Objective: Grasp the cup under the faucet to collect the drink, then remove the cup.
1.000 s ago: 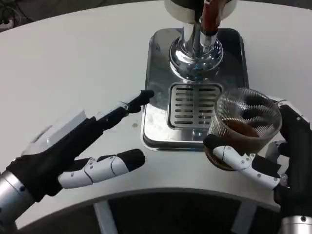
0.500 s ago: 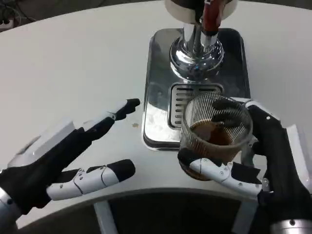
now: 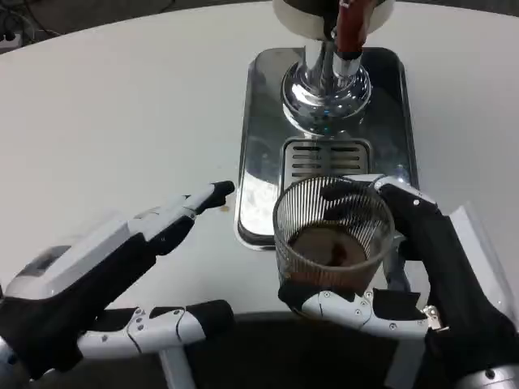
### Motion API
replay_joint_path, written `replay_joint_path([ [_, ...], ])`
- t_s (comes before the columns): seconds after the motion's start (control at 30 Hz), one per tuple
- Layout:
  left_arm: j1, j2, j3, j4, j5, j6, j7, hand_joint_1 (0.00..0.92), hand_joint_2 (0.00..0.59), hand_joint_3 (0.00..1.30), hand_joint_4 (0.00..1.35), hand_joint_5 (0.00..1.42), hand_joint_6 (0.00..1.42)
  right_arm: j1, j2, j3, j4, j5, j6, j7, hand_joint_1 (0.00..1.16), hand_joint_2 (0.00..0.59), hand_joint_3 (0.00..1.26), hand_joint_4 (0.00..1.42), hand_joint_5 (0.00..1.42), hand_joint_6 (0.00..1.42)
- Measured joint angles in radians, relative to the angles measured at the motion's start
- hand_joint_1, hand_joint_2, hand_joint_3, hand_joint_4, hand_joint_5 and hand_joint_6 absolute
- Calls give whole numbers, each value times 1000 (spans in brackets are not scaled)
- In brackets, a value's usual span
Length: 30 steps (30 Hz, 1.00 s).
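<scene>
Had my right hand [image 3: 422,267] wrapped round the filled cup [image 3: 332,235] at the near edge of the drip tray [image 3: 259,121], clear of the faucet [image 3: 326,81], left hand [image 3: 105,267] loose and spare.

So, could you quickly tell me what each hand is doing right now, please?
Left hand: open, fingers apart, holding nothing.
Right hand: holding the ribbed glass cup with dark drink in it.
</scene>
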Motion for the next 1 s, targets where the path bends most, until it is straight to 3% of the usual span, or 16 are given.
replay_joint_path([
  [0.47, 89, 8, 34, -85, 31, -28, 7, 0, 101, 0, 0, 0, 19, -2, -43, -27, -34, 48, -6, 79, 1025, 120, 897, 1021, 1185, 1414],
  [1.0, 204, 31, 115, -155, 31, -38, 6, 0, 101, 0, 0, 0, 12, 0, -87, -58, -38, 106, -16, 148, 1025, 120, 906, 1036, 1184, 1415],
])
